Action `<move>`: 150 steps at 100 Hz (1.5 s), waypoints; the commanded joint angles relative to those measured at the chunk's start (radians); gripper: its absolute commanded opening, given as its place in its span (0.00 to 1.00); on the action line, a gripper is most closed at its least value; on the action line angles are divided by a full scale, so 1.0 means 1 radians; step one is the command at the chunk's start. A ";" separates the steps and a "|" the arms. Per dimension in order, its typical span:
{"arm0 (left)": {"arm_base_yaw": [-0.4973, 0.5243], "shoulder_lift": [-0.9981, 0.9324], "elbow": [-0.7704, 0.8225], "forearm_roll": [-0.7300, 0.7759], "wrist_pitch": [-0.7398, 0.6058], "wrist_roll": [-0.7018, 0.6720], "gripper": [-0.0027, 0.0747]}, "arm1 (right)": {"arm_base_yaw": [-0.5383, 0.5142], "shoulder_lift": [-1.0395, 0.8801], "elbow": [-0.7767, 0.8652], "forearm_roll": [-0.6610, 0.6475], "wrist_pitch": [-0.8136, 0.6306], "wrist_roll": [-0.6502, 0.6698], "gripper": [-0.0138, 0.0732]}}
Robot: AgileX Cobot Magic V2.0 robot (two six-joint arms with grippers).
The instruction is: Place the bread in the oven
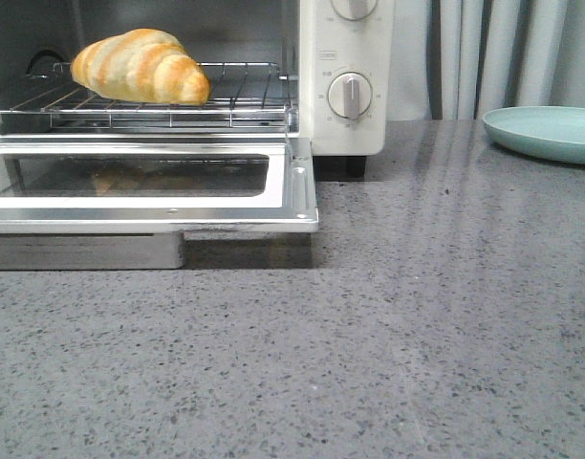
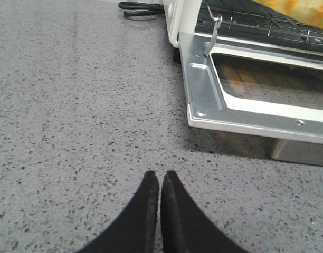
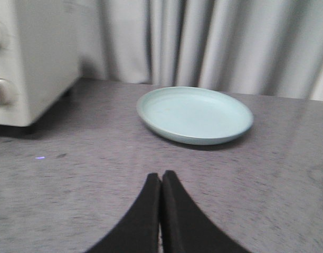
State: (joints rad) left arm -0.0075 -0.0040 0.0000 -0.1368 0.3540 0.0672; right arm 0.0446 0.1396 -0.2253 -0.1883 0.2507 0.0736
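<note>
Front view: the bread lies on the wire rack inside the oven, whose glass door hangs open and flat in front of it. Small print above the oven's dial is too tiny to read. A teal plate sits well to the right of the oven on the grey countertop.

Left wrist view: the left gripper is closed and empty, over the countertop near the oven door's corner.

Right wrist view: the right gripper is closed, holding nothing, near the plate.
</note>
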 commanded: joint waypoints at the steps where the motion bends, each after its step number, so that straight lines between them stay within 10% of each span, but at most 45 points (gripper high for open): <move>1: 0.004 -0.028 0.024 0.005 -0.043 -0.012 0.01 | -0.105 0.021 0.064 0.027 -0.235 -0.052 0.09; 64: 0.004 -0.028 0.024 0.005 -0.043 -0.012 0.01 | -0.203 -0.169 0.248 0.117 0.056 -0.052 0.09; 150: 0.004 -0.028 0.024 0.005 -0.043 -0.012 0.01 | -0.203 -0.169 0.248 0.119 0.054 -0.052 0.09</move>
State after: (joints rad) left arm -0.0075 -0.0040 0.0000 -0.1352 0.3540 0.0655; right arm -0.1531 -0.0083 0.0098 -0.0749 0.3327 0.0307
